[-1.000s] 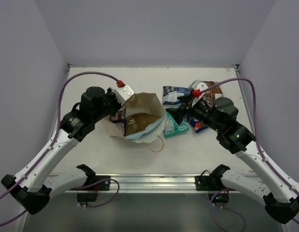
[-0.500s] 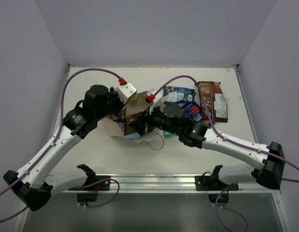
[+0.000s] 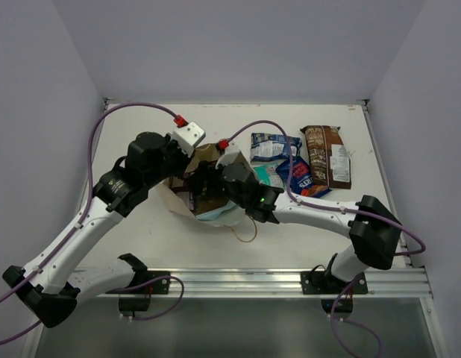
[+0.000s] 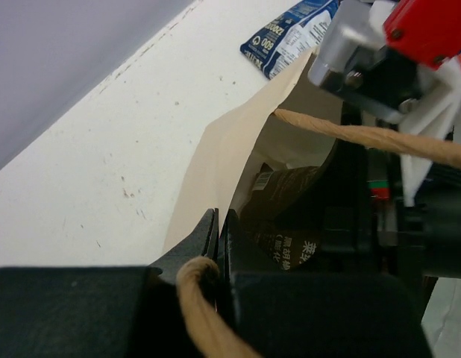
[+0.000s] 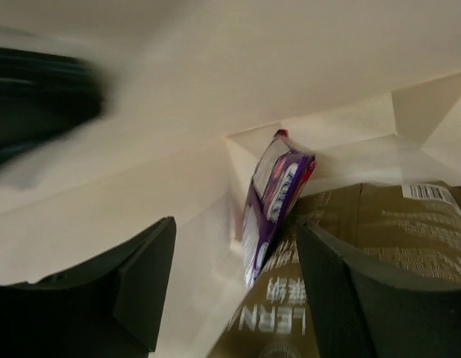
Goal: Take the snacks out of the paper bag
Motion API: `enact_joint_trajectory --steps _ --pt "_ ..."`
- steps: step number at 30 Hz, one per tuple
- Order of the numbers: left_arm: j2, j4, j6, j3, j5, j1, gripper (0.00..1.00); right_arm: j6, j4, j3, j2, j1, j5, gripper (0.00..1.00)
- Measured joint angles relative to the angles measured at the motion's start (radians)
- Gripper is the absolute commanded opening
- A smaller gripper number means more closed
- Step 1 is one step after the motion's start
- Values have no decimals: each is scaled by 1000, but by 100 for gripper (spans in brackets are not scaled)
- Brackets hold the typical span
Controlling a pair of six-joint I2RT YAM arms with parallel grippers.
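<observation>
- My left gripper [image 4: 219,237] is clamped on the rim of the tall tan kraft-paper bag [image 4: 229,153], with the paper wall pinched flat between its two fingers.
- A thin twisted paper handle [image 4: 365,136] crosses just past those fingertips.
- My right gripper [image 5: 234,246] sits inside the bag's mouth with its fingers [image 5: 145,276] spread apart, and nothing is held between them.
- Straight ahead of that gap, a purple-and-white foil packet [image 5: 271,198] stands on edge against the bag's inner fold.
- Close beside my right gripper's right-hand finger lies a brown foil packet [image 5: 380,239] with printed lettering, and it leans against the purple-and-white one.
- From above, a light blue packet [image 3: 215,215] shows at the bag's mouth, under my right wrist.
- Four packets lie outside the bag on the white table [image 3: 141,231], on the far side of my right forearm:
  - a dark-blue-and-white packet [image 3: 269,145]
  - a teal packet [image 3: 266,173]
  - a blue-and-red packet [image 3: 299,177]
  - a second brown packet [image 3: 327,153], which lies farthest from my gripper
</observation>
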Motion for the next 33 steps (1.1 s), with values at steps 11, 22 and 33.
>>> enact_joint_trajectory --steps 11,22,33 --pt "-10 0 -37 0 -7 -6 0 53 70 9 140 2 40 64" --pt "-11 3 -56 0 4 -14 0 83 93 81 258 0 56 25" --pt "-22 10 -56 -8 -23 -19 0 63 77 39 203 0 58 0"
